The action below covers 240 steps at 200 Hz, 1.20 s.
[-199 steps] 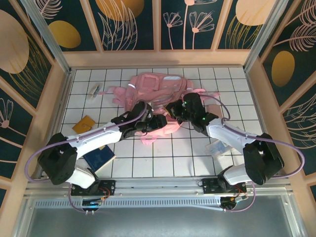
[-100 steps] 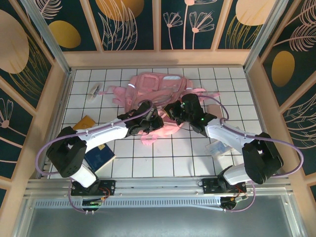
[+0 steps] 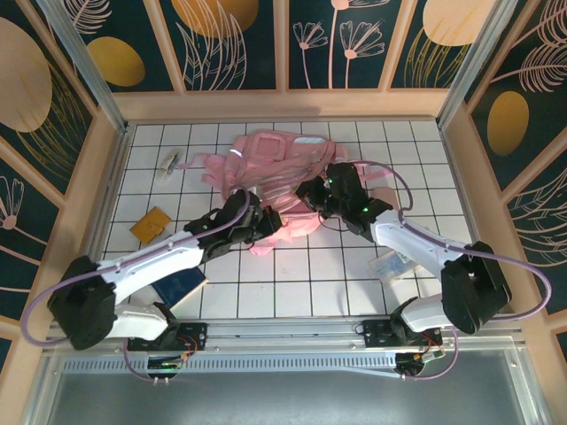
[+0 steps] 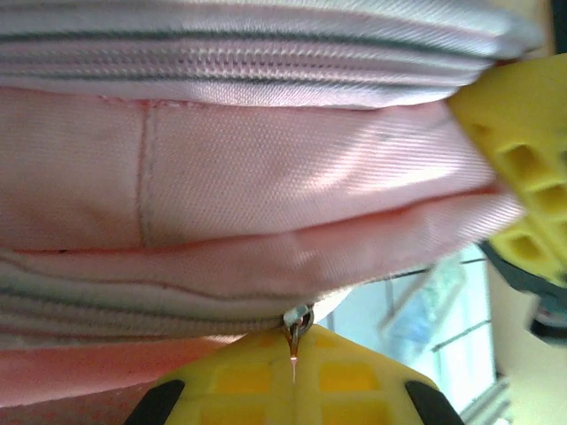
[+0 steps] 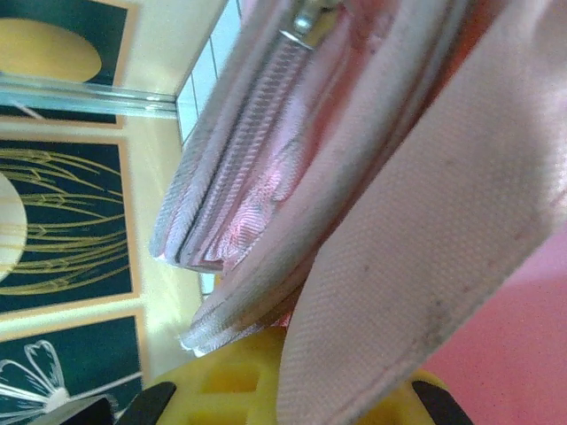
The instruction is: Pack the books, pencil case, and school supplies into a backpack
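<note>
I'm on the opening step. My left hand [image 4: 293,376] is pinched together on the zipper pull [image 4: 296,320], and my right hand [image 3: 312,193] is clamped on the backpack [image 3: 275,159], upper centre of the frame. Next I'd draw the pull along its track while the right hand braces the fabric.
</note>
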Each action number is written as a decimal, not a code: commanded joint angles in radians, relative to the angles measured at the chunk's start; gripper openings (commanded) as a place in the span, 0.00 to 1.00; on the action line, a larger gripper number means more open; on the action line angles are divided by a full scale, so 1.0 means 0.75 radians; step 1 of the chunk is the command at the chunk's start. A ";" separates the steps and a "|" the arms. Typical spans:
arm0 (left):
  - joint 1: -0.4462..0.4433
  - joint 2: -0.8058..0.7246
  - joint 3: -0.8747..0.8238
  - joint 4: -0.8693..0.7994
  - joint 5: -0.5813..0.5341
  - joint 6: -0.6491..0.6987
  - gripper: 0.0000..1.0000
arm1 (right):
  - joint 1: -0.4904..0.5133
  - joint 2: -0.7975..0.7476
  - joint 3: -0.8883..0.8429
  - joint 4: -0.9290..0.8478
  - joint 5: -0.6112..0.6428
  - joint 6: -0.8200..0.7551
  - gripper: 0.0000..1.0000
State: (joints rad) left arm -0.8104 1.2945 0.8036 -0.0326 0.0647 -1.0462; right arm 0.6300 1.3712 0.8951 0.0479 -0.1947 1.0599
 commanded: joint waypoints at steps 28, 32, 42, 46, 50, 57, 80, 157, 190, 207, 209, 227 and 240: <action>0.011 -0.148 -0.029 0.031 0.173 0.080 0.00 | -0.100 -0.076 0.065 -0.065 -0.015 -0.420 0.00; 0.014 -0.154 -0.026 0.011 0.189 0.095 0.00 | -0.102 -0.075 0.064 -0.067 -0.034 -0.430 0.00; 0.026 -0.169 -0.030 -0.033 0.213 0.130 0.00 | -0.144 -0.077 0.057 -0.066 -0.088 -0.470 0.00; 0.033 -0.174 -0.030 -0.060 0.210 0.143 0.00 | -0.153 -0.077 0.058 -0.070 -0.109 -0.487 0.00; 0.043 -0.181 -0.029 -0.093 0.201 0.158 0.00 | -0.164 -0.076 0.061 -0.079 -0.125 -0.506 0.00; 0.065 -0.193 -0.031 -0.153 0.176 0.193 0.00 | -0.179 -0.075 0.071 -0.101 -0.151 -0.535 0.00; 0.196 -0.248 -0.072 -0.309 0.120 0.328 0.00 | -0.245 -0.093 0.089 -0.127 -0.285 -0.612 0.00; 0.044 -0.026 0.004 0.001 0.615 0.567 0.63 | -0.280 -0.094 -0.005 0.124 -0.503 -0.319 0.00; -0.034 0.134 0.043 0.120 0.580 0.326 0.54 | -0.279 -0.069 0.017 0.052 -0.431 -0.313 0.00; -0.043 0.166 0.083 0.045 0.478 0.331 0.48 | -0.276 -0.070 0.017 0.059 -0.449 -0.297 0.00; -0.044 0.167 0.086 0.039 0.467 0.331 0.48 | -0.276 -0.069 0.019 0.060 -0.451 -0.297 0.00; -0.044 0.183 0.131 -0.020 0.373 0.338 0.45 | -0.270 -0.065 0.023 0.058 -0.468 -0.298 0.00; -0.044 0.192 0.172 -0.053 0.346 0.347 0.46 | -0.265 -0.063 0.027 0.053 -0.473 -0.304 0.00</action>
State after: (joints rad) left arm -0.8406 1.4261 0.8570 -0.0410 0.4057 -0.7723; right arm 0.4141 1.3376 0.8959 0.0006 -0.5030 0.8246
